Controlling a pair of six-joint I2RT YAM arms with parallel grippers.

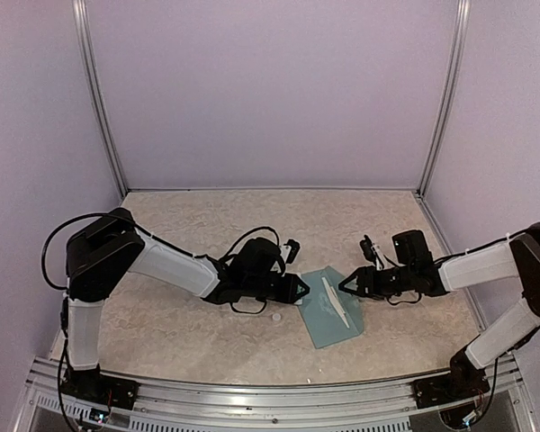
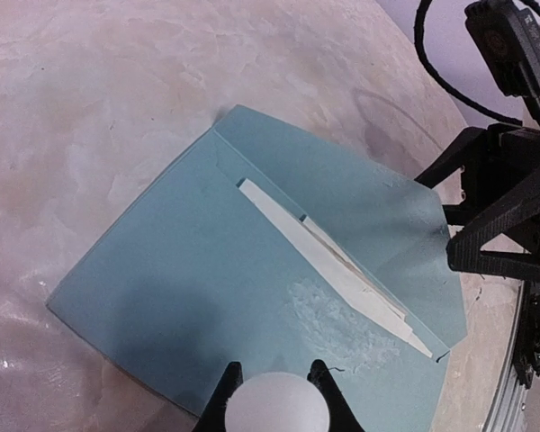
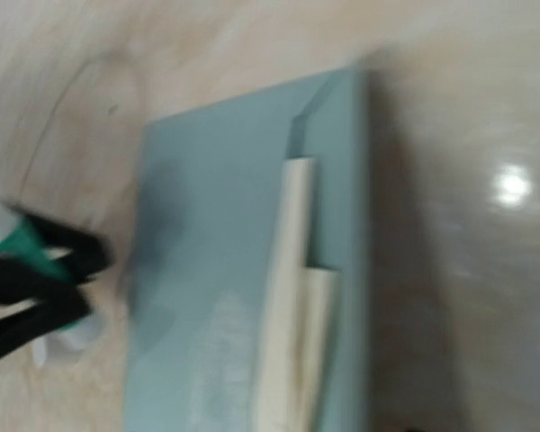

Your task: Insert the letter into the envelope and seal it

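The teal envelope [image 1: 324,321] [image 2: 198,288] [image 3: 216,216] lies flat mid-table with its flap [image 2: 369,193] folded open toward the right arm. A narrow strip of the off-white letter [image 1: 333,301] [image 2: 328,265] [image 3: 288,297] shows along the pocket's mouth. A whitish glue smear [image 2: 342,328] marks the envelope's body. My left gripper [image 1: 299,290] [image 2: 272,369] hovers at the envelope's left edge, shut on a white-and-green glue stick [image 2: 274,409] [image 3: 4,236]. My right gripper [image 1: 346,286] [image 2: 436,216] sits at the flap's outer edge with its jaws apart. Its own fingers are out of the blurred right wrist view.
A small white cap [image 1: 276,317] [image 3: 67,340] lies on the table just left of the envelope. Black cables [image 1: 252,238] loop off both wrists. Pale walls [image 1: 270,90] close the back and sides, and an aluminium rail [image 1: 270,396] runs along the front edge.
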